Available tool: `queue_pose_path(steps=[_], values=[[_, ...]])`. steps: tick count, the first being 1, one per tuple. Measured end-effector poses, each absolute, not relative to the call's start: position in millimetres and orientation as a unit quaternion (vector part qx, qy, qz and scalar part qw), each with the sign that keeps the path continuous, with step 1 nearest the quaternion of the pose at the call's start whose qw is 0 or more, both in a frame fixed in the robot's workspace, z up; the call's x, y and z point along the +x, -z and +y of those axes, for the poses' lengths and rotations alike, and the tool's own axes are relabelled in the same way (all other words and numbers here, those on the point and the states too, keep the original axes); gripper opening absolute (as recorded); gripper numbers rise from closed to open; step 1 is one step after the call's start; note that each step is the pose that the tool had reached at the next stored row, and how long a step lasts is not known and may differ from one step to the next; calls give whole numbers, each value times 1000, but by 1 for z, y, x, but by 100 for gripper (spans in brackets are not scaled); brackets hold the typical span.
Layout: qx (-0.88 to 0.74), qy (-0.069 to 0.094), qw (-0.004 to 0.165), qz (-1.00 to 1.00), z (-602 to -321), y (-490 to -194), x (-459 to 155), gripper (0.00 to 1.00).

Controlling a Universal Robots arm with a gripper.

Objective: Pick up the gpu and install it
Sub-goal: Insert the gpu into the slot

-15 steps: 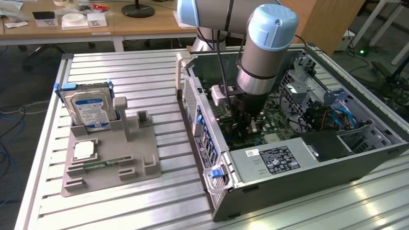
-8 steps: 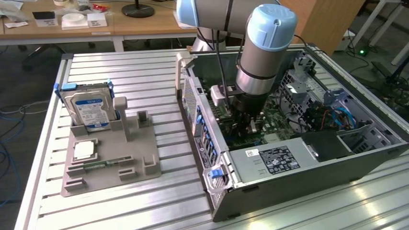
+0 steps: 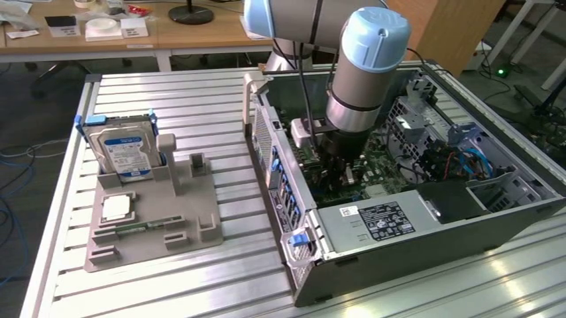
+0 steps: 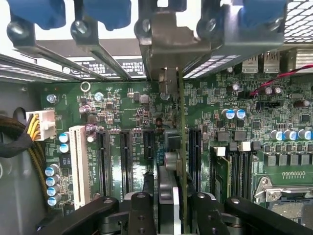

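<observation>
The arm is down inside the open computer case [image 3: 495, 212], and in the exterior view its thick grey wrist and pale blue cap hide most of the gripper [image 3: 340, 173] and whatever sits between the jaws. In the wrist view the gpu [image 4: 182, 161] stands edge-on, a very slim greenish line rising from the motherboard [image 4: 127, 112] among the black expansion slots [image 4: 103, 161], with its metal bracket [image 4: 164, 39] up at the case's rear wall. The gripper [image 4: 171, 205] sits astride the card's near end, its black linkages cut off by the frame. Whether the jaws actually press the card, I cannot tell; they stand fairly narrow on either side of it. How deep the card sits in its slot is also hard to make out, as the jaws cover that part.

A white slot [image 4: 78, 164] and a yellow-wired power connector [image 4: 41, 125] show nearby; board lettering is too fine to read. Out on the slatted worktop [image 3: 177, 99], on the exterior view's left, a grey holder tray [image 3: 190, 228] carries the hard drive [image 3: 124, 152] upright, its blue label unreadable. The power supply sticker [image 3: 385, 222] carries print, illegible too.
</observation>
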State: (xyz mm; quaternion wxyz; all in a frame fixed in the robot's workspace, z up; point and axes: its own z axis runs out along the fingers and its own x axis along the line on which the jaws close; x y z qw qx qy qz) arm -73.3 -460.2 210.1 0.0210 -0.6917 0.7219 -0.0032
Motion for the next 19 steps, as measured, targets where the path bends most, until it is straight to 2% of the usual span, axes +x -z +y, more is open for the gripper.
queue_pose_path(steps=[19], values=[[-692,9,28,722,-460,-271,-73,35]])
